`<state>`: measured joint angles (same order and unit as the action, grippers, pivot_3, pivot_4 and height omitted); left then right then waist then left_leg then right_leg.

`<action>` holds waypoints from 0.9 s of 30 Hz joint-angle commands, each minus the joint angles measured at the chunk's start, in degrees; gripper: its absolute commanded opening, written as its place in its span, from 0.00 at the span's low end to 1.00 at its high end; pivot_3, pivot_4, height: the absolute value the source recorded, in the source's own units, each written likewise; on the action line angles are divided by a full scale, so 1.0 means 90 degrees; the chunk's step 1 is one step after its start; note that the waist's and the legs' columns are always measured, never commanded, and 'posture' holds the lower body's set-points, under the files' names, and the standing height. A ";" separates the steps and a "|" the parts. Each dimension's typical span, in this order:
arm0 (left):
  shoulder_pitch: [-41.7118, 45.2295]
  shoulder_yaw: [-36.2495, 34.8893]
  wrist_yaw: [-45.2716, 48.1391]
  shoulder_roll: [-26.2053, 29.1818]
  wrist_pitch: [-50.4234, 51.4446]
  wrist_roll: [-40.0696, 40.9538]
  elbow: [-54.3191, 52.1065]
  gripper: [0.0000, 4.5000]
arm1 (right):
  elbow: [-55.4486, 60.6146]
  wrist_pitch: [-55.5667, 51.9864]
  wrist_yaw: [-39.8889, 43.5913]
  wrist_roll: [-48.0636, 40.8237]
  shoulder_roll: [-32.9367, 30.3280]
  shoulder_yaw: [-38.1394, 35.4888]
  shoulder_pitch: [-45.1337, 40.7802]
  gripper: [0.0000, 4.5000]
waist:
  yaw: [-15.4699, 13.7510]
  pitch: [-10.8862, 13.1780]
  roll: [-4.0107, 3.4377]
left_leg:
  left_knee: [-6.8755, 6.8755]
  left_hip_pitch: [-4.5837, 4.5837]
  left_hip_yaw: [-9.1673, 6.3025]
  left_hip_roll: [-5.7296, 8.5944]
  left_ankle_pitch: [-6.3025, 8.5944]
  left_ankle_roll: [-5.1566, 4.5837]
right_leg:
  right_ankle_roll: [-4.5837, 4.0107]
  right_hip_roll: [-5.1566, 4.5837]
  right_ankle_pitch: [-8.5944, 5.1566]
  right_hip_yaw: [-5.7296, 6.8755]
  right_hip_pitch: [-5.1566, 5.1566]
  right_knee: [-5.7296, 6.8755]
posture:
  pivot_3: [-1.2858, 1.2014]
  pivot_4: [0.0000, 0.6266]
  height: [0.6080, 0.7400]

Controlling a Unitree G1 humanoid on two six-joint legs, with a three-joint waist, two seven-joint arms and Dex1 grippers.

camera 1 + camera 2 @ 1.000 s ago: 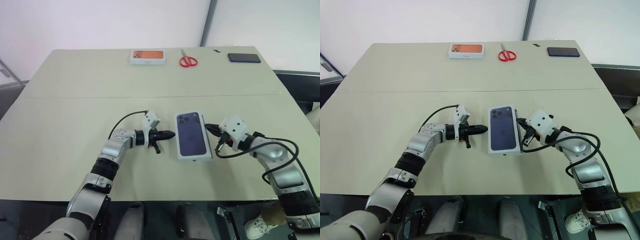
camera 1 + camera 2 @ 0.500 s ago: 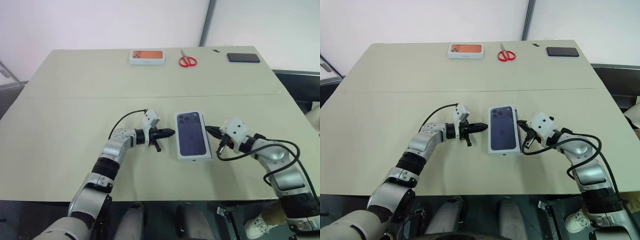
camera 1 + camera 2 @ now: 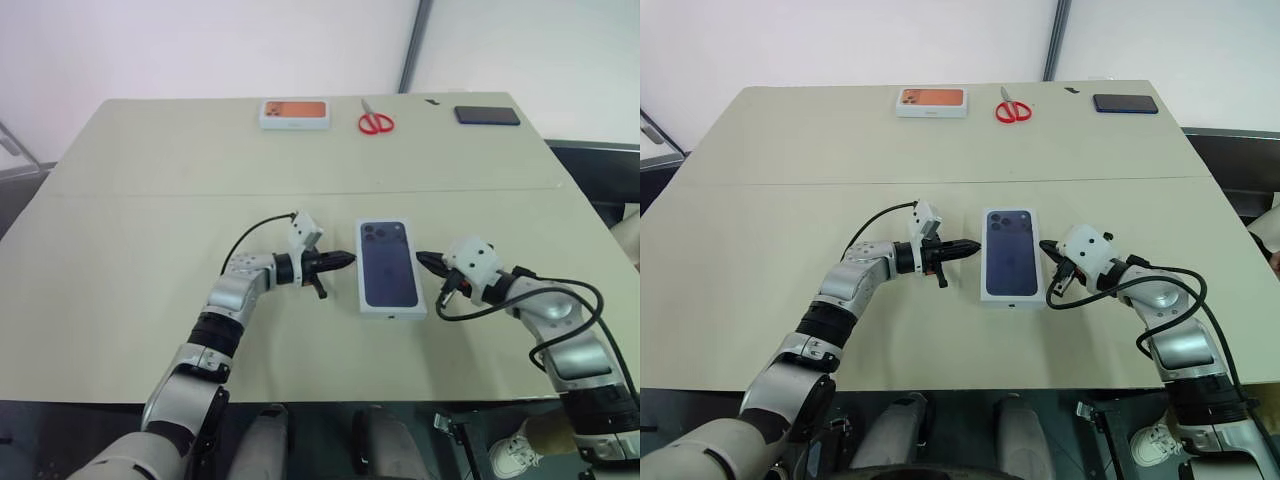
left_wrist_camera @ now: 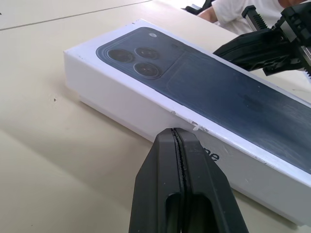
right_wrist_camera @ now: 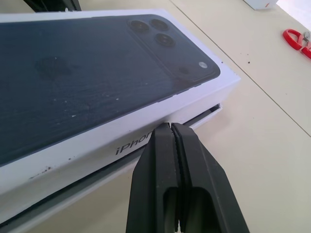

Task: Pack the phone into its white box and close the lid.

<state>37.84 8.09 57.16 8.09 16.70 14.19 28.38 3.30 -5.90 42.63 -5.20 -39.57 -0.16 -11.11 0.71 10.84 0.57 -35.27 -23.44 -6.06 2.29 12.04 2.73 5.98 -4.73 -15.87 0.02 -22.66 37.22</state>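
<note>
Beige tabletop [image 3: 130,250], pale wall behind, seam running across the middle.

Lid [image 3: 391,268]: white rectangular cardboard cover with dark-blue phone image on its outer face, lying face-up near the table's front centre, seated over the shallow white cardboard base [image 5: 204,114]. Base edge peeking out as a thin step beneath the lid's side in the right wrist view; lid apparently not fully down on that side. Phone itself hidden, presumably inside; cannot confirm.

Left gripper [image 3: 345,262]: black fingers pressed together, nothing held, tips just beside the lid's left long side, perhaps touching it. Right gripper [image 3: 422,259]: fingers likewise closed and empty, tips at the lid's right long side.

Risks, judged:
- Sideways push from one closed tip alone likely to slide or spin the whole box across the smooth table instead of seating the lid.
- Squeeze between both tips could bow the thin lid wall or tilt the lid, jamming it on the base.
- Downward press off-centre could rock the lid and leave the visible step open.
- Right arm's black cable [image 3: 500,305] loops close to the box; snag possible.

Surroundings: white box picturing an orange phone [image 3: 295,113], red-handled scissors [image 3: 376,121] and black phone [image 3: 487,115], all along the far edge, well apart from the work. Nothing standing between grippers and box.
</note>
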 commanded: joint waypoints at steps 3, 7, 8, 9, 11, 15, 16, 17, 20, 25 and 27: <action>0.0063 0.0146 0.0028 -0.0164 -0.0180 -0.0030 -0.0247 0.00 | 0.0151 0.0158 0.0055 0.0070 0.0010 0.0033 0.0031 0.01 | 0.0000 0.0000 0.0000 | 0.0000 0.0000 0.0001 0.0000 0.0000 0.0000 | 0.0000 0.0000 0.0000 0.0000 0.0000 0.0000 | 0.52 0.24 1.00; 0.0100 0.0145 -0.0010 -0.0228 -0.0202 -0.0073 -0.0148 0.00 | 0.0076 0.0149 0.0017 0.0118 -0.0014 -0.0019 0.0013 0.01 | -0.0001 0.0000 0.0000 | -0.0001 0.0000 0.0001 0.0000 0.0000 0.0000 | 0.0000 0.0000 0.0000 0.0000 0.0001 0.0000 | 0.52 0.24 1.00; 0.0104 0.0152 -0.0006 -0.0246 -0.0240 -0.0094 -0.0130 0.00 | 0.0056 0.0150 0.0014 0.0119 -0.0005 -0.0032 -0.0006 0.01 | -0.0001 0.0000 0.0000 | -0.0001 0.0000 0.0001 0.0000 0.0000 0.0000 | 0.0000 0.0000 0.0000 0.0000 0.0001 0.0000 | 0.52 0.24 1.00; 0.0106 0.0148 -0.0009 -0.0261 -0.0255 -0.0104 -0.0121 0.00 | 0.0044 0.0156 0.0017 0.0123 0.0002 -0.0039 -0.0018 0.01 | -0.0001 0.0000 0.0000 | -0.0001 0.0000 0.0000 0.0000 0.0000 0.0000 | 0.0000 0.0000 0.0000 0.0000 0.0001 0.0000 | 0.52 0.24 1.00; 0.0102 0.0137 -0.0042 -0.0286 -0.0287 -0.0129 -0.0111 0.00 | 0.0029 0.0158 0.0023 0.0149 0.0011 -0.0043 -0.0031 0.01 | -0.0001 0.0000 0.0000 | -0.0001 0.0000 0.0000 0.0000 0.0000 0.0000 | 0.0000 0.0000 0.0000 0.0000 0.0001 0.0000 | 0.52 0.24 1.00; 0.0113 0.0131 -0.0133 -0.0272 -0.0385 -0.0205 -0.0134 0.00 | -0.0032 0.0330 0.0106 0.0249 -0.0050 0.0005 -0.0016 0.01 | -0.0001 0.0000 0.0000 | -0.0002 0.0000 0.0001 0.0001 0.0000 0.0000 | 0.0000 0.0000 0.0000 0.0000 0.0002 0.0000 | 0.52 0.24 1.00; 0.0089 0.0110 -0.0119 -0.0259 -0.0271 -0.0166 -0.0143 0.00 | -0.0083 0.0333 0.0131 0.0249 -0.0059 0.0000 -0.0023 0.01 | -0.0001 0.0000 0.0000 | -0.0002 0.0000 0.0001 0.0001 0.0000 0.0001 | 0.0000 0.0000 0.0000 0.0000 0.0002 0.0000 | 0.52 0.24 1.00; 0.0063 0.0094 -0.0088 -0.0254 -0.0186 -0.0115 -0.0169 0.00 | -0.0119 0.0308 0.0154 0.0243 -0.0062 -0.0006 -0.0028 0.01 | -0.0001 0.0000 0.0000 | -0.0002 0.0000 0.0001 0.0001 0.0000 0.0001 | 0.0000 0.0000 0.0000 0.0000 0.0002 0.0000 | 0.52 0.24 1.00; 0.0007 0.0104 -0.0068 -0.0226 -0.0083 -0.0083 -0.0256 0.00 | -0.0126 0.0276 0.0233 0.0246 -0.0059 0.0019 -0.0013 0.01 | 0.0001 0.0000 0.0000 | -0.0002 0.0001 0.0001 0.0001 0.0000 0.0001 | 0.0000 0.0000 0.0000 0.0000 0.0003 0.0000 | 0.52 0.24 1.00; 0.0103 0.0125 -0.0199 -0.0269 -0.0209 -0.0195 -0.0040 0.00 | -0.0230 0.0319 0.0163 0.0434 -0.0035 0.0076 0.0025 0.01 | 0.0000 0.0000 0.0000 | -0.0002 0.0002 0.0000 0.0001 -0.0001 0.0001 | 0.0000 0.0000 0.0000 0.0000 0.0003 0.0001 | 0.52 0.24 1.00; 0.0138 0.0165 -0.0183 -0.0307 -0.0218 -0.0212 -0.0018 0.00 | -0.0282 0.0328 0.0141 0.0465 -0.0031 0.0063 -0.0017 0.01 | -0.0001 0.0000 0.0000 | -0.0003 0.0002 0.0000 0.0001 -0.0001 0.0001 | 0.0000 0.0000 0.0000 0.0000 0.0003 0.0001 | 0.52 0.24 1.00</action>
<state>37.86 8.41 55.14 6.25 15.72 12.44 29.10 0.14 -4.54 44.13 -0.89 -39.77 0.74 -10.82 0.70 10.83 0.57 -35.29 -23.43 -6.06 2.30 12.03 2.74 5.98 -4.74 -15.87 0.02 -22.63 37.23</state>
